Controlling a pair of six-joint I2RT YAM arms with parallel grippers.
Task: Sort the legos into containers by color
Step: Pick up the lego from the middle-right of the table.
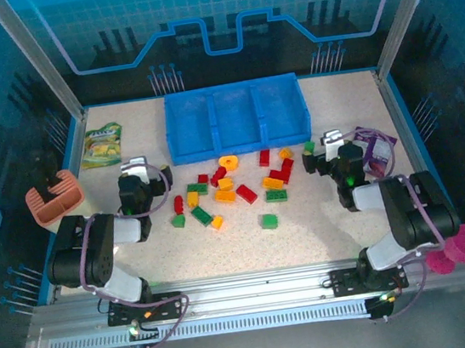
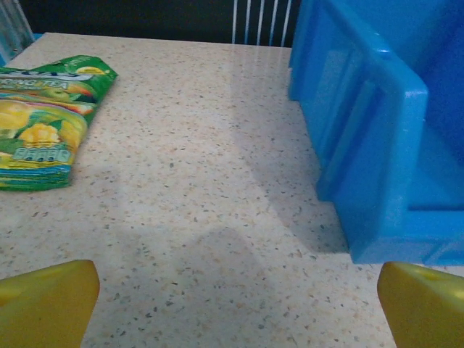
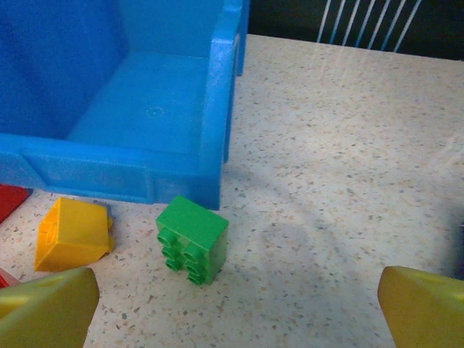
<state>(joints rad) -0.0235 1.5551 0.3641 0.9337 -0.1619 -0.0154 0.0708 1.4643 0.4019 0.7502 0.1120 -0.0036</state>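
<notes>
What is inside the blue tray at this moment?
Nothing visible: from above, all three compartments of the blue tray show bare floor, and the right wrist view shows the end compartment bare. The near wall may hide a thin strip of floor from above.

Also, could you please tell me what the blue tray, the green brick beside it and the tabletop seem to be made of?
Blue tray: moulded plastic, semi-gloss, soft sheen on its walls. Green brick: hard plastic, smooth, crisp studs. Tabletop: speckled stone-like surface, possibly laminate, faintly reflective.

Overhead, low wrist close-ups, tray (image 1: 212, 147) apparently shared
</notes>
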